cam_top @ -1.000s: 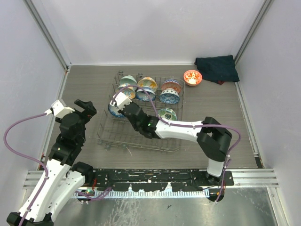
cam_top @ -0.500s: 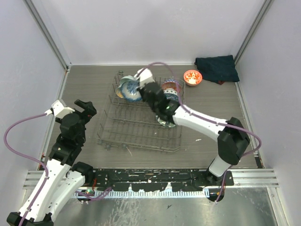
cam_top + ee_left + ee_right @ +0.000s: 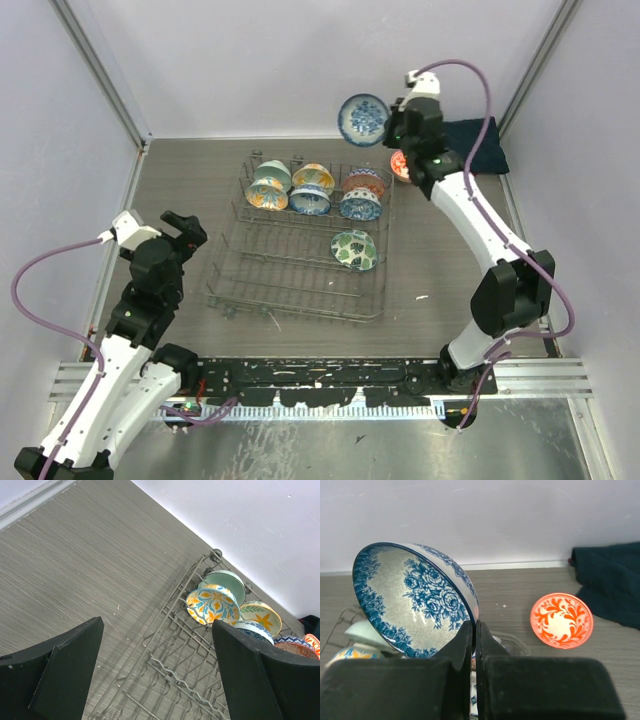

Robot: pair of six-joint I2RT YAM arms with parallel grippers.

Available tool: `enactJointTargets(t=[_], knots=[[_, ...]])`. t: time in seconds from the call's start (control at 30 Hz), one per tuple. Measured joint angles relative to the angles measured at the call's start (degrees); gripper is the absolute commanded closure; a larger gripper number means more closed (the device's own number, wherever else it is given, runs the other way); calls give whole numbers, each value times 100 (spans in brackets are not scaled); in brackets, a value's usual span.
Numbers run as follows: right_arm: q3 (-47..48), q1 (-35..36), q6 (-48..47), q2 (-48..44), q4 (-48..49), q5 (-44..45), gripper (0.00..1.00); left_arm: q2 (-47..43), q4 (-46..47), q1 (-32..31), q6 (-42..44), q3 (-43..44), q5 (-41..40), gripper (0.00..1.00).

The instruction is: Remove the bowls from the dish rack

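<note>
Slip risk: grips only thin rim of blue floral bowl (image 3: 415,597) with closed right fingers (image 3: 464,652), tilted, aloft at 1 o'clock of dish rack (image 3: 300,275). Could pivot loose, or chip red bowl (image 3: 561,620) at set-down on worktop (image 3: 450,240). Left fingers (image 3: 65,670) spread wide, empty, at 9 o'clock.

dish rack (image 3: 300,262) mid-table (image 3: 180,180) | row of bowls (image 3: 312,187) along its back, lone bowl (image 3: 354,250) at its right | table bowl (image 3: 561,620) beside rack's back-right corner | cloth (image 3: 485,148) right of it | raised bowl (image 3: 363,119) in right gripper (image 3: 474,630), above them | left gripper (image 3: 183,226) left of rack, apart
</note>
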Motion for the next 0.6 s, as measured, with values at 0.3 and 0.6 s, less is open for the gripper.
enactJointTargets(t=[0.3,0.6], knots=[[39,-1537,1119,601,-299,-907,99,28,20,0,0,0,2,2],[326,-2212,1895,1478,-680,-1554,99,57,35,0,0,0,26,2]])
